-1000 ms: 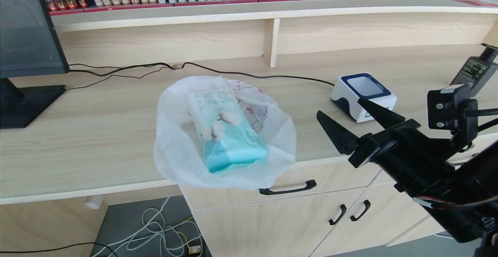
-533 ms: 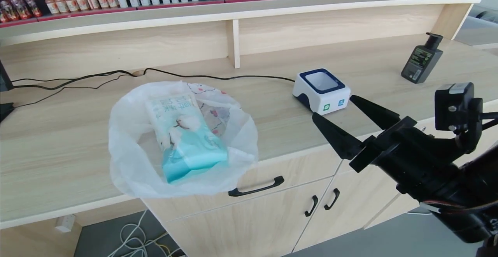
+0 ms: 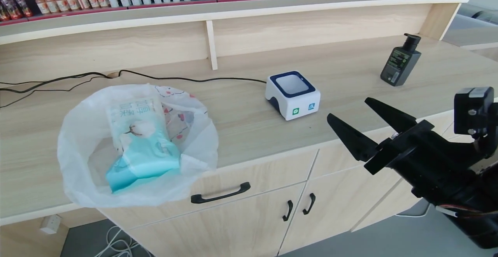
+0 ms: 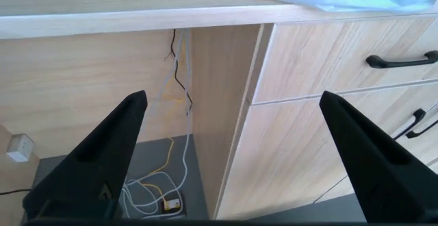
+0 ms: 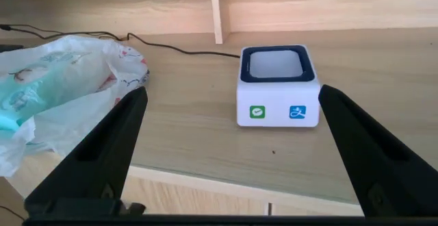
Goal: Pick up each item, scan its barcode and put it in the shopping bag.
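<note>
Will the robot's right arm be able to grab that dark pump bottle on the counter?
Probably yes. The right gripper is open and empty, and the bottle stands alone on the counter with nothing between them; the scanner sits off to the side.

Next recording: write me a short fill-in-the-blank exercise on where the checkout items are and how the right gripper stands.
The teal package lies inside the ____.
The dark pump bottle stands to the ____ of the scanner.
The right gripper has its jaws ____, holding nothing.
Missing words: shopping bag; right; open.
</note>
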You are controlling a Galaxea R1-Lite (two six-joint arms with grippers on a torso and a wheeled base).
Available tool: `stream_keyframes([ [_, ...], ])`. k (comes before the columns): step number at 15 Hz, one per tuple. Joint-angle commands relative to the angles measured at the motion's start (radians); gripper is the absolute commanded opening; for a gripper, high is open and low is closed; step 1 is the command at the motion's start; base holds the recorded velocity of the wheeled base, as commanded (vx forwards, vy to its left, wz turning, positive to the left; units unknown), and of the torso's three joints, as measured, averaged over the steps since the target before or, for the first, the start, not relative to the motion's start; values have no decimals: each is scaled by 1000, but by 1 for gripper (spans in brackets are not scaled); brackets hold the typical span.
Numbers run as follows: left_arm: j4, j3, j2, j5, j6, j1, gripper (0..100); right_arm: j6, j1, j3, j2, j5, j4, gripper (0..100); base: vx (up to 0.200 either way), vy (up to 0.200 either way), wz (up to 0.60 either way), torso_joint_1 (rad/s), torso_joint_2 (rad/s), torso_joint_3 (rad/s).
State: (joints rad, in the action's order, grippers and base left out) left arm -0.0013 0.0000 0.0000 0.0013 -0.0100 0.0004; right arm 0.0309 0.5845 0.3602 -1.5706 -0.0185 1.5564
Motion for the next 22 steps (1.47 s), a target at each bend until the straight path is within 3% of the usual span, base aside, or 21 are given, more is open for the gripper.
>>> stream_keyframes([
  [1,0,0,0,0,1,0,100,0,-29,2,14,0,1,100,0,-200,0,2,-7,7],
  [15,0,0,0,0,-2,0,100,-23,-34,-38,24,6,14,100,0,-200,0,1,3,3],
  [22,0,0,0,0,-4,0,100,-34,-34,-79,46,6,14,100,0,-200,600,2,0,3],
])
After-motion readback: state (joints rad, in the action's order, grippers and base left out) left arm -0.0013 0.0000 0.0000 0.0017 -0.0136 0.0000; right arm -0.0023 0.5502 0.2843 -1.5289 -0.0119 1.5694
